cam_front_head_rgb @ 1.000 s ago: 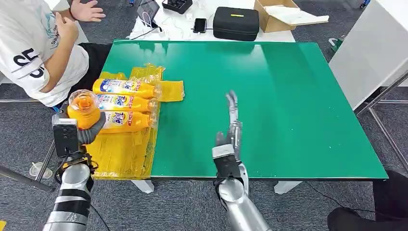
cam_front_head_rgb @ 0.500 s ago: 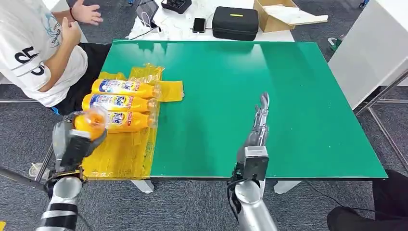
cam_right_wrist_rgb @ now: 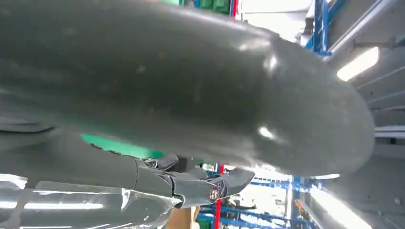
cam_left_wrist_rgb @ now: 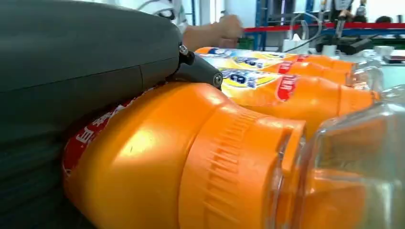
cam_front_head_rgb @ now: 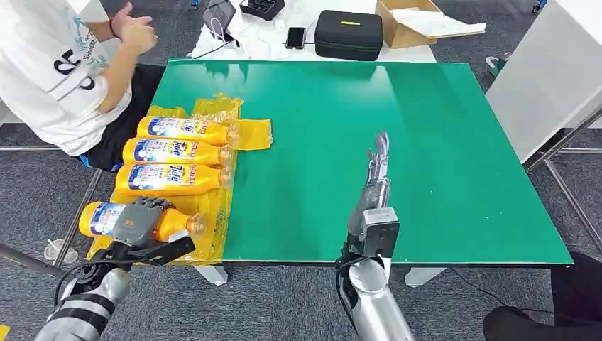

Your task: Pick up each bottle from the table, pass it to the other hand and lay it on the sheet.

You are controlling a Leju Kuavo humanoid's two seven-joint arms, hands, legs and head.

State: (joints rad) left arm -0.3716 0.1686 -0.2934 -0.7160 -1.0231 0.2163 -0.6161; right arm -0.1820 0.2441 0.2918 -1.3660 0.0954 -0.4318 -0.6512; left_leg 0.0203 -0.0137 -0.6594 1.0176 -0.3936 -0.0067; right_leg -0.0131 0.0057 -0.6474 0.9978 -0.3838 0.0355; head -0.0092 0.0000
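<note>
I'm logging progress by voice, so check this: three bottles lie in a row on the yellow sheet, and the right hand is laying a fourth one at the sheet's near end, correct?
Not quite: the left hand grips the fourth bottle, not the right. The head view shows it at the near end of the yellow sheet, while the right hand holds nothing, fingers extended over the green table. The three bottles do lie in a row.

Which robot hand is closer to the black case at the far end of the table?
The right hand. It reaches out over the green table, though far short of the black case. The left hand holds a bottle at the near left corner.
</note>
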